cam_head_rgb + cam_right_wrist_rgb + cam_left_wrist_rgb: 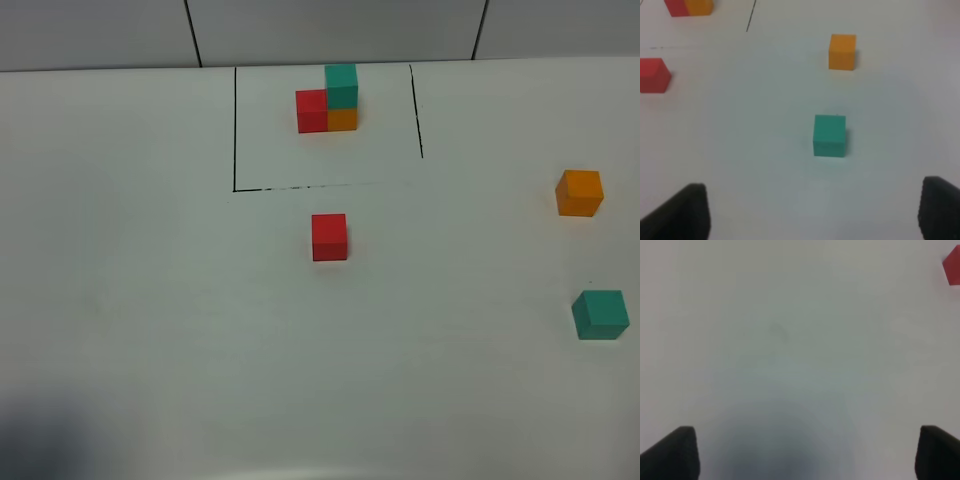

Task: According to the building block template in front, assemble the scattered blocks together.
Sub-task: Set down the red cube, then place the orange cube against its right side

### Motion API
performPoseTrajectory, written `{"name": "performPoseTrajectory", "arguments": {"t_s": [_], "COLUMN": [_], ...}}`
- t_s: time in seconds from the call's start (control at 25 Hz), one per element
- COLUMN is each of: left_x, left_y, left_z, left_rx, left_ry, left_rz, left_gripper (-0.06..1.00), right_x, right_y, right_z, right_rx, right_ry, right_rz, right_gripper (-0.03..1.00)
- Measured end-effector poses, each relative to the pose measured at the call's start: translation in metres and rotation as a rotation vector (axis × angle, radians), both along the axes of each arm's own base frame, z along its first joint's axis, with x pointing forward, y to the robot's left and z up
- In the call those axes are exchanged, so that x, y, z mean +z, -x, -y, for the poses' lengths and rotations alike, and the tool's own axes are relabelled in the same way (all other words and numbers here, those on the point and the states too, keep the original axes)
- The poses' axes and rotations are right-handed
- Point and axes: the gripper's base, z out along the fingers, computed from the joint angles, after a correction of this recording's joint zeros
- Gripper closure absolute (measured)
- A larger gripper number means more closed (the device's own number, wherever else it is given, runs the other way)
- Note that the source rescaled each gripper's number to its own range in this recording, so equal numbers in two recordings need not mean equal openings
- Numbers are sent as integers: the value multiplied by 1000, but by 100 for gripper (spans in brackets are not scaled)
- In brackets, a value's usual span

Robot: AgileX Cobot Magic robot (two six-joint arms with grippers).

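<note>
The template [328, 100] stands inside a black-lined box at the back: a red block, an orange block beside it and a green block on top of the orange one. A loose red block [329, 237] lies mid-table, a loose orange block [579, 193] at the right, and a loose green block [600, 315] nearer at the right edge. My left gripper [805, 455] is open over bare table, with the red block [952, 265] far off. My right gripper [815, 215] is open and empty, short of the green block [829, 135]; the orange block [842, 51] lies beyond it.
The black outline [235, 130] marks the template area on the white table. The right wrist view also shows the loose red block [654, 75] and the template's base [689, 7]. A dark blurred shadow [40, 440] covers the near left corner.
</note>
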Motion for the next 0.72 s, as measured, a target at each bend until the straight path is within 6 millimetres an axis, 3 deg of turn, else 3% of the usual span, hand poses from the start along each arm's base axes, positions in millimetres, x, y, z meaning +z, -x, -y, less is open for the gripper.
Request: {"name": "performPoseTrajectory", "arguments": {"t_s": [0.4,0.72], "left_x": [-21,-22], "left_y": [42,59], "left_z": [-4,-6], "left_rx": [-15,-21], "left_ry": [41,57], "left_rz": [118,215], "left_gripper": [7,11], "right_x": [0,0], "right_y": [0,0], "right_z": [0,0], "right_rx": [0,0], "right_ry": [0,0], "right_rz": [0,0], "right_gripper": [27,27]}}
